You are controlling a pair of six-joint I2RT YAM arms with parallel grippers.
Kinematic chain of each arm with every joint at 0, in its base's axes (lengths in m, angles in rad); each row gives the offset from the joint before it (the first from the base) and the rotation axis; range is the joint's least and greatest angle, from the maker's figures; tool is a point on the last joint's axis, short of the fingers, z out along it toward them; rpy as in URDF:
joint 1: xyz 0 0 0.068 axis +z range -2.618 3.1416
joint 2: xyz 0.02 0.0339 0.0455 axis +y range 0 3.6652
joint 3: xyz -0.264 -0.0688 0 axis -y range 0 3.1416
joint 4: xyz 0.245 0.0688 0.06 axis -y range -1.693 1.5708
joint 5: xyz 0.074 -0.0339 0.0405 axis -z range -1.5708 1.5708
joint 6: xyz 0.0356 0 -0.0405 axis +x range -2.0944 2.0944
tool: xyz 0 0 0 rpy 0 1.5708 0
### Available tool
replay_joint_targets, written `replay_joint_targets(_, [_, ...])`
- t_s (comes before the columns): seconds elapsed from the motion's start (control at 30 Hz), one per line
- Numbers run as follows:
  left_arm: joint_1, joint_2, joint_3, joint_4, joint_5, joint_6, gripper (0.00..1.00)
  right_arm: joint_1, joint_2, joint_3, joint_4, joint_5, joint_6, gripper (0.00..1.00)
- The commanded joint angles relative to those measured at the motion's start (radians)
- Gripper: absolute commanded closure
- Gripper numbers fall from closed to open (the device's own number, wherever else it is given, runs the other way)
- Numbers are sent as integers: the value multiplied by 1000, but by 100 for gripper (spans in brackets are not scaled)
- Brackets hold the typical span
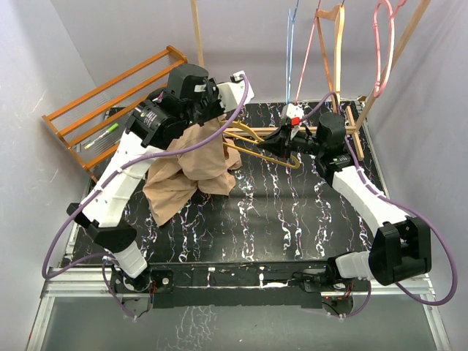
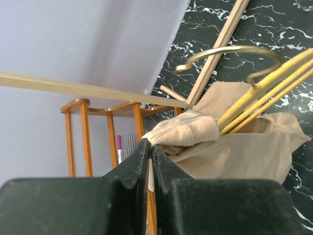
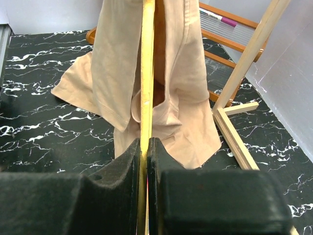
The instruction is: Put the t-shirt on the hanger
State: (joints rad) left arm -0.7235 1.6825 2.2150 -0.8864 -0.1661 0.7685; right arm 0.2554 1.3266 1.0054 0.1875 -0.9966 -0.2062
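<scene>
The tan t-shirt [image 1: 186,172] hangs from my left gripper [image 1: 210,110], and its lower part is heaped on the black marbled table [image 1: 292,219]. In the left wrist view, the left gripper [image 2: 149,144] is shut on the ribbed collar of the t-shirt [image 2: 186,132]. The mustard-yellow hanger [image 2: 264,85] runs into the collar opening, its hook [image 2: 230,51] free above. My right gripper [image 1: 281,139] holds the hanger [image 1: 252,142] from the right. Seen from the right wrist, that gripper [image 3: 145,143] is shut on the hanger's bar [image 3: 146,73], which runs into the t-shirt [image 3: 117,68].
An orange wooden rack [image 1: 110,102] stands at the back left. A light wooden stand [image 1: 358,121] rises at the back right, its foot [image 3: 234,137] close to the shirt. Blue [image 1: 291,44], orange [image 1: 338,44] and pink [image 1: 384,51] hangers hang above it.
</scene>
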Motion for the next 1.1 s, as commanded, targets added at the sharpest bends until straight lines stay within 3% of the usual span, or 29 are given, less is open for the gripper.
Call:
replay_joint_targets(0.0, [-11, 1, 55, 73, -27, -6, 100, 9, -47, -18, 87, 12, 18, 92])
replay_joint_targets(0.67, [-29, 46, 55, 14, 101, -167, 100, 9, -64, -29, 147, 58, 47, 92])
replay_joint_targets(0.83, [-33, -26, -132, 100, 80, -155, 100, 9, -77, -43, 200, 64, 73, 92])
replay_joint_targets(0.9, [-33, -72, -221, 167, 72, -150, 89, 9, -82, -46, 205, 56, 81, 92])
replay_joint_targets(1.07, [-29, -112, -286, 202, 76, -200, 40, 9, -99, -64, 208, 63, 80, 92])
